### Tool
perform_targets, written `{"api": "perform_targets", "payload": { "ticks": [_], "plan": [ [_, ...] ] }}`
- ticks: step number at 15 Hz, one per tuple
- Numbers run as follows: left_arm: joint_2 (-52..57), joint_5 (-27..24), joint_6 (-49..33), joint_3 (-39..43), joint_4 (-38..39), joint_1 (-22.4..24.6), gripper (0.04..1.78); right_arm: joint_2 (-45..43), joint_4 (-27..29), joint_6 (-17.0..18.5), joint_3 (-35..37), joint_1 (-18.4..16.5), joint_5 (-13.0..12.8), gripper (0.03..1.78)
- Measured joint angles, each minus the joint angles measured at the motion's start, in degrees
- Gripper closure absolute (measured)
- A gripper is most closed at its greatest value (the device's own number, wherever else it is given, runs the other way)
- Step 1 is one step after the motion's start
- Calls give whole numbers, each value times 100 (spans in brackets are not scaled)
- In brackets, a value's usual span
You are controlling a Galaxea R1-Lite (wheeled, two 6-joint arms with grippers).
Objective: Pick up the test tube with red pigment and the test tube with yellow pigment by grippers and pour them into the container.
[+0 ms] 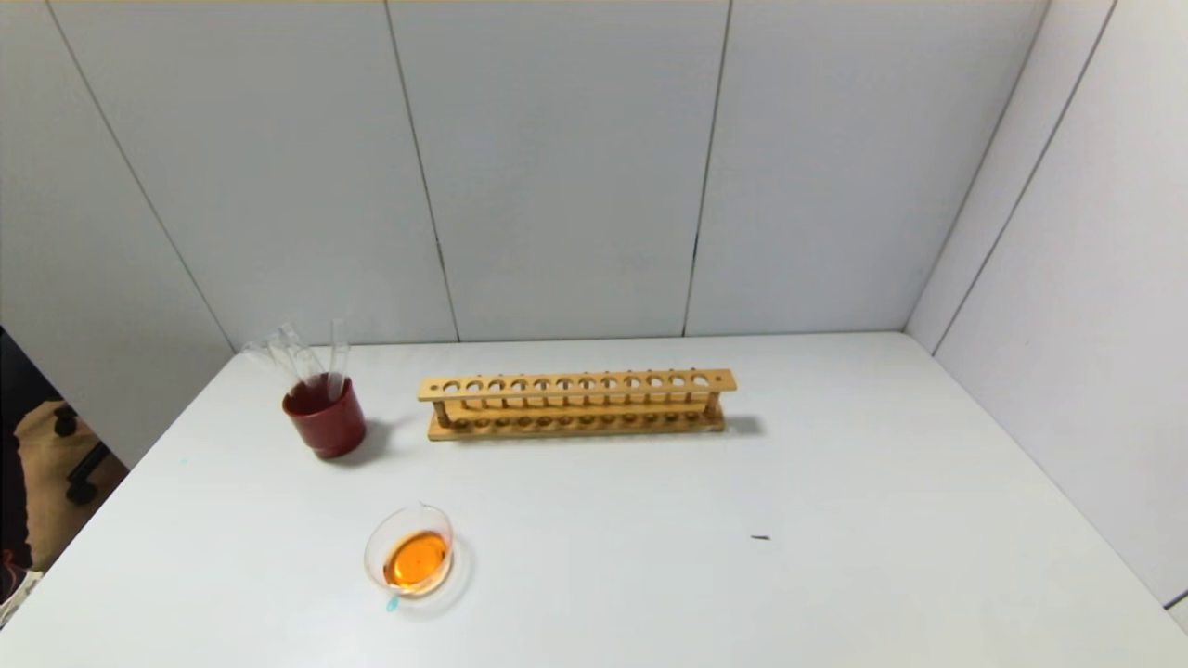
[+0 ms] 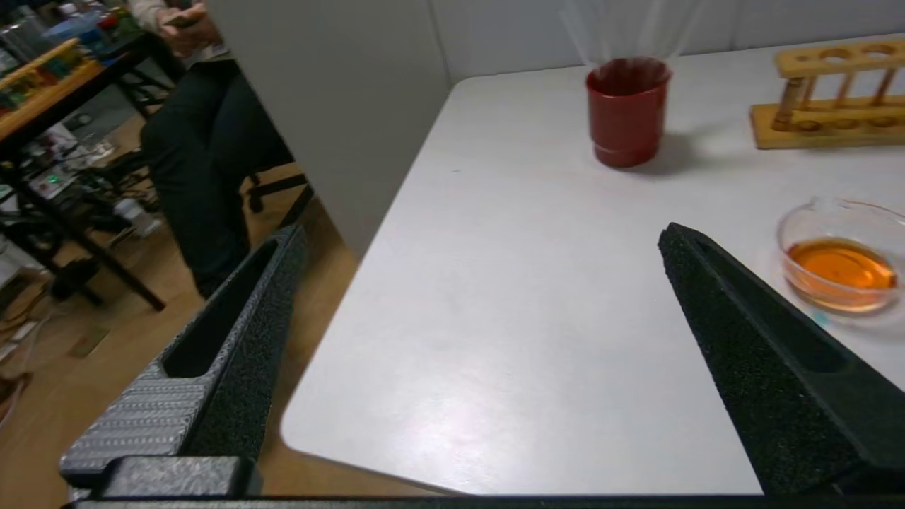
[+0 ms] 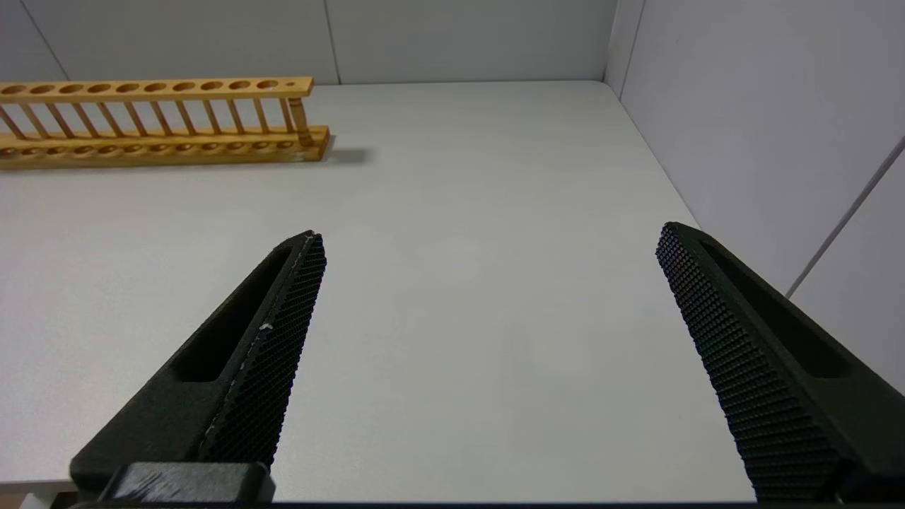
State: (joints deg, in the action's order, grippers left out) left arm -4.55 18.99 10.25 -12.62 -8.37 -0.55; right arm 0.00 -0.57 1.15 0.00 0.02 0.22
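We are holding our left gripper wide, with nothing between its fingers, hovering over the near left corner of the white table. Just beyond one fingertip the container is sitting on the table, a pool of orange liquid lying in it and a small teal mark at its rim. Farther ahead of this claw the dark red cup is standing upright with several clear tubes leaning out of it; we cannot tell which of them carried the red or the yellow pigment. Beside the cup, the wooden rack is standing with every hole bare. Off the table edge beside this claw, a seated person in dark trousers and a cluttered desk are showing.

We are keeping our right gripper spread just as wide and likewise gripping nothing, over the near right part of the table, bare tabletop lying ahead of it, the rack's end far beyond one finger and the grey wall running alongside the other
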Motion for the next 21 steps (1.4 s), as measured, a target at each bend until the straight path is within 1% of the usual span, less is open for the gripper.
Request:
{"api": "perform_targets", "payload": {
  "ticks": [5,7,12,21],
  "plan": [
    [419,-1549,-605,901,560,2,7,0,-2,0,0,-2,2,10],
    [452,-1883,-789,1161,756,6,7,0,0,0,0,0,0,10],
    [466,-1921,-952,1257,783,17,7,0,-2,0,0,0,2,10],
    [466,-1909,-963,1262,794,13,7,0,-5,-5,0,0,-1,10]
  ]
}}
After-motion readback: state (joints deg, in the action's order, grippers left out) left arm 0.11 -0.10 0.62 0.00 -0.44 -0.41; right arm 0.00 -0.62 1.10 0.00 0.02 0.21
